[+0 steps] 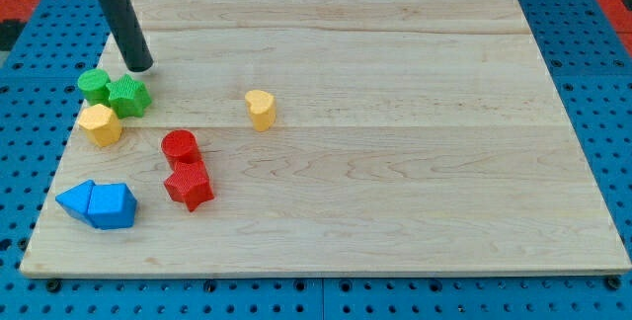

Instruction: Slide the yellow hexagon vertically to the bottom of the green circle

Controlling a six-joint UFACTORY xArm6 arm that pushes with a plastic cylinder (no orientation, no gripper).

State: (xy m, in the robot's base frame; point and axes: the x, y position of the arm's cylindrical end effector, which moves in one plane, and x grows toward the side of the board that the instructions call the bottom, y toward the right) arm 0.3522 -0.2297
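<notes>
The yellow hexagon (101, 123) lies near the board's left edge, just below and touching the two green blocks. The green circle (94, 86) is the left one of these; a second green block (129, 96), angular in shape, touches its right side. My tip (140, 66) rests on the board just above and slightly right of the green blocks, a small gap away from them. The rod leans up toward the view's top left.
A yellow heart-like block (260, 109) stands near the board's middle. A red circle (180, 147) and a red star (188, 185) touch each other at lower left. Two blue blocks (77, 200) (112, 205) sit together near the bottom left corner. The wooden board (395, 162) lies on blue pegboard.
</notes>
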